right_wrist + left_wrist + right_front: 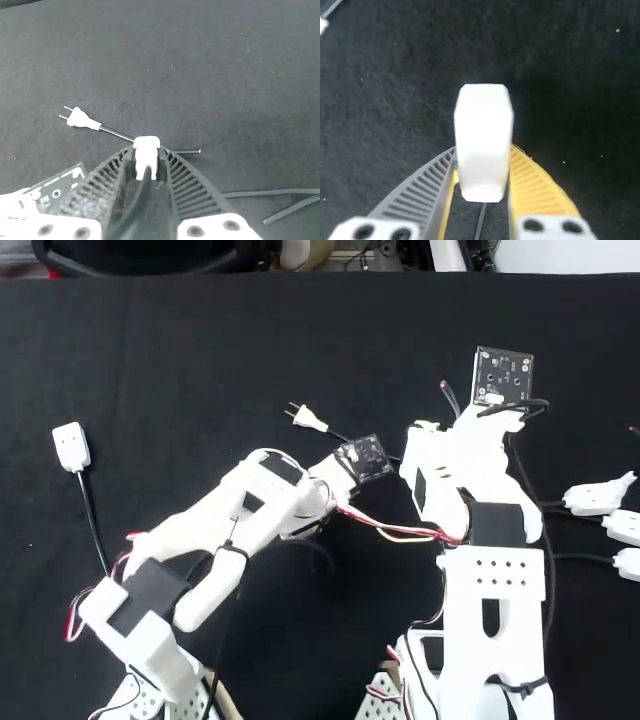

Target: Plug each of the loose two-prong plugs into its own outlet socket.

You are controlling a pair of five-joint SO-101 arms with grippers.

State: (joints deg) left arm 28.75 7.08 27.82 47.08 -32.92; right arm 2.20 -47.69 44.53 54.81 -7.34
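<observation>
My left gripper [484, 152] is shut on a white outlet socket block [484, 135], which stands up between its grey and yellow fingers above the black cloth. My right gripper [146, 151] is shut on a small white plug [146, 159] with a dark cable running back from it. A loose two-prong plug [80, 119] lies on the cloth beyond the right gripper, prongs pointing away from it. In the high view that plug [306, 419] lies just past the left arm's wrist [360, 460], and the right arm's wrist [455, 450] is beside it.
A white outlet [71, 445] with a black cable lies at the far left of the black table [200, 350]. Three white connectors [600, 496] with cables sit at the right edge. Red and white wires [400, 530] run between the arms.
</observation>
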